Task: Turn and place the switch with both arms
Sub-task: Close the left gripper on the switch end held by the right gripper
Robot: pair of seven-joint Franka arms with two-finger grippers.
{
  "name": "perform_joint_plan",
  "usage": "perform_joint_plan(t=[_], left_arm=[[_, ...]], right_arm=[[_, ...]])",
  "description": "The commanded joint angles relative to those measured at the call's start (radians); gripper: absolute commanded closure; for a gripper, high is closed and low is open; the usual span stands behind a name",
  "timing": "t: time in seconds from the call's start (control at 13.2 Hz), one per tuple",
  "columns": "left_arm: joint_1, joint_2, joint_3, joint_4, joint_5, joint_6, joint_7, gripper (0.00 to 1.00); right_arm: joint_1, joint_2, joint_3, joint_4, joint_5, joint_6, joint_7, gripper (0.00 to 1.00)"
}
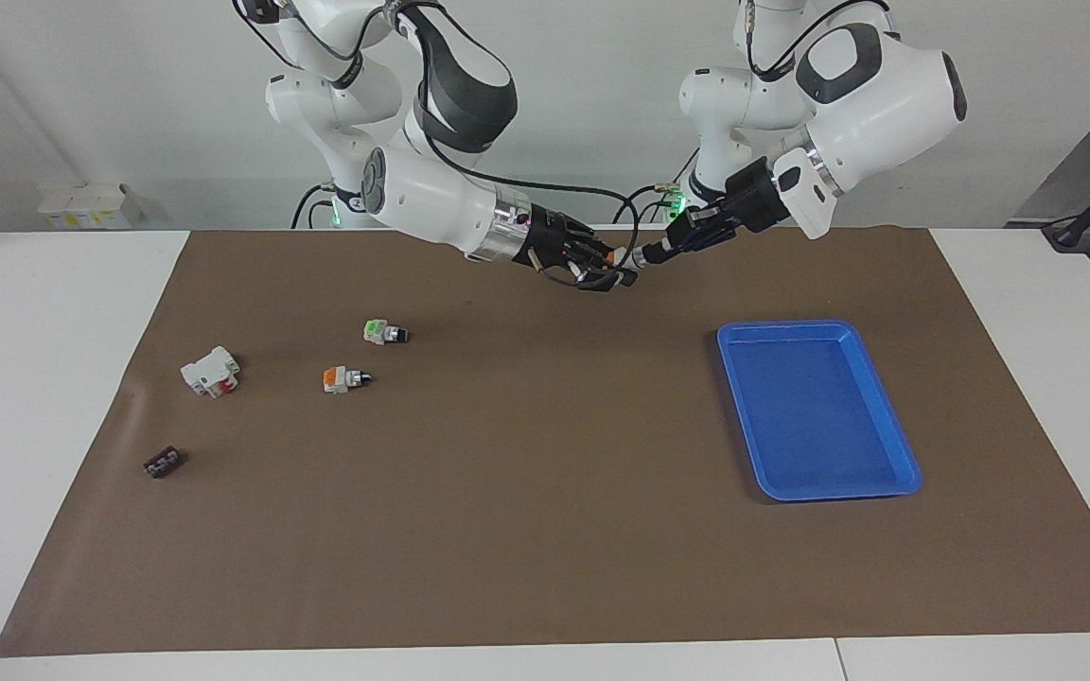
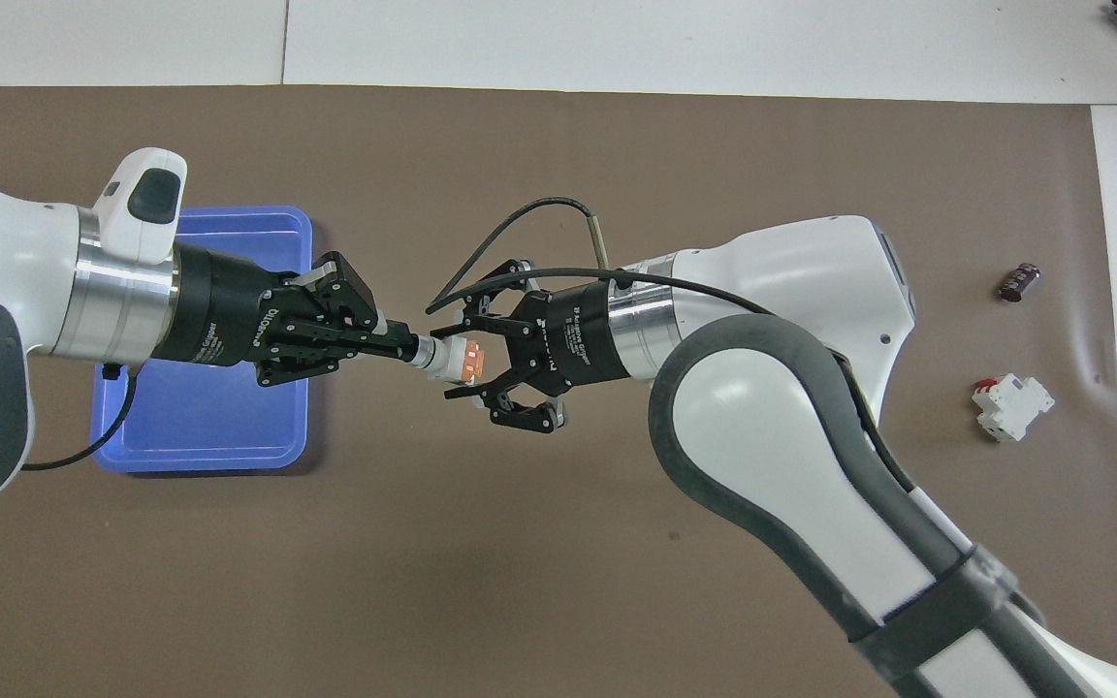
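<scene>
Orange-ended switch (image 2: 457, 361) is mid-air over the brown mat, knob end clamped in the left pincer (image 2: 403, 347), right pincer (image 2: 466, 373) spread apart around its orange end; blue tray (image 2: 229, 446) placement remains.

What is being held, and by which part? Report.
The switch: left gripper shut on its black knob end; its orange end sits inside the right gripper, grip unclear.
</scene>
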Motion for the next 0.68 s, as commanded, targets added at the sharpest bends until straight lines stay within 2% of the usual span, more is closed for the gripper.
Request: perform_joint_plan(t=[0.0,0.61], left_arm=[[-0.017,-0.028,-0.01,-0.006,-0.034,-0.013,-0.158,1.0],[-0.017,-0.025,-0.03,0.007,-0.037,-0.006,-0.518,1.0]], right_arm=[[0.0,-0.003,0.007,-0.01,0.022,0.009,0.016,1.0],[-0.002,-0.003,0.007,-0.01,0.022,0.006,0.017,1.0]])
